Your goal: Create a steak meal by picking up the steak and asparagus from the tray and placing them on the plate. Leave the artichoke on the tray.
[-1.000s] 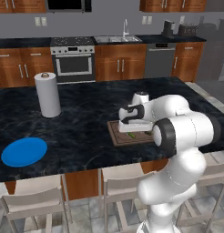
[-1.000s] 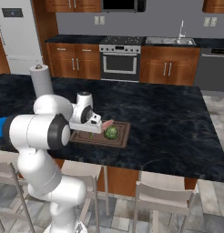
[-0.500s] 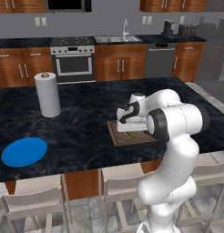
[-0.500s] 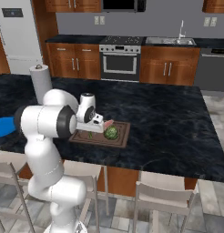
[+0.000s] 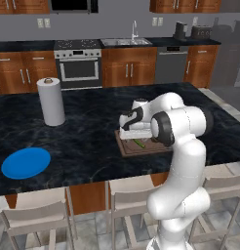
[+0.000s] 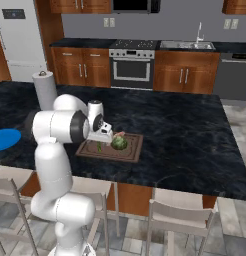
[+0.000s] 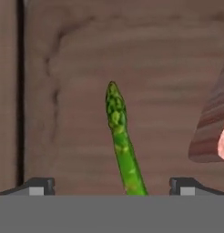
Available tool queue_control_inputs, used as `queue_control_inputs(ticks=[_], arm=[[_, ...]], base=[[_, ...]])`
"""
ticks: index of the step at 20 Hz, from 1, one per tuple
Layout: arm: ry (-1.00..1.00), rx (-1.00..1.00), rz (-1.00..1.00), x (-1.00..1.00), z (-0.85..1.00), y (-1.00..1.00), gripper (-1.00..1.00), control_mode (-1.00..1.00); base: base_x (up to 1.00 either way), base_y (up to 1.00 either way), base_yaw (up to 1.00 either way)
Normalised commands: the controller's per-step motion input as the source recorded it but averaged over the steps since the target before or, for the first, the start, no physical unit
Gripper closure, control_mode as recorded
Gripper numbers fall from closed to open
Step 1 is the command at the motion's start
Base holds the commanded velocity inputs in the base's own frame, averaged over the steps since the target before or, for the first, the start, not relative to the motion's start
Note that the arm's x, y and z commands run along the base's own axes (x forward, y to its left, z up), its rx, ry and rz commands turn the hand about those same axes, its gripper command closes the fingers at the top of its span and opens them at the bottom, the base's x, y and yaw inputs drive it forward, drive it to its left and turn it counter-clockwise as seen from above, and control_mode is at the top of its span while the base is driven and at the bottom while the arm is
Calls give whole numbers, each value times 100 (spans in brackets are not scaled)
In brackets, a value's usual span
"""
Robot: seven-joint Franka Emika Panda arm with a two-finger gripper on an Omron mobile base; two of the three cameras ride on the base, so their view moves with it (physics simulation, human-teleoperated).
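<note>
Close under the hand, the two small dark fingers (image 7: 112, 185) stand spread as wide as they go, one tip (image 7: 40, 185) at each side of the hand view, and they grip nothing. Between them lies the thin green asparagus stalk (image 7: 121, 141), flat on the wood, its budded tip pointing away from the hand and leaning slightly to one side. It touches neither finger. At the edge of that view the pinkish-red slab of steak (image 7: 223, 144) pokes in, with a dark shadow beside it on the board.

All of this rests on the rectangular brown wooden tray (image 6: 133, 150) with its darker grooved border, which sits on the dark marbled counter (image 6: 185, 135) near its front edge. From the right base view the tray holds three foods: the asparagus (image 6: 99, 147) close by the hand, the round green leafy artichoke (image 6: 119, 143) just beside it toward the middle of the board, and a sliver of the steak (image 6: 119, 134) just behind the artichoke. In the left base view the white arm bends down over the tray (image 5: 128, 149), and the asparagus (image 5: 139, 143) shows below the hand.

Well apart from the tray, toward the counter's left end, lies the flat round bright blue plate (image 5: 26, 162), bare. Farther back on the counter a white paper towel roll (image 5: 51, 101) stands upright.
</note>
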Motion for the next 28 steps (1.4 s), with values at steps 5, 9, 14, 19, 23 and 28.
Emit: queue_control_inputs(ticks=[5,9,14,19,23,28], arm=[[3,0,0,11,-40,-12,-100,-100],[3,0,0,0,-49,-22,-100,-100],[0,0,0,0,-43,-15,100,-100],[0,0,0,0,-29,-6,100,-100],[-1,0,0,0,-5,0,100,-100],[0,0,0,0,4,0,100,-100]], base=[[0,0,0],[0,0,0],[0,0,0],[0,0,0],[0,0,0],[0,0,0]])
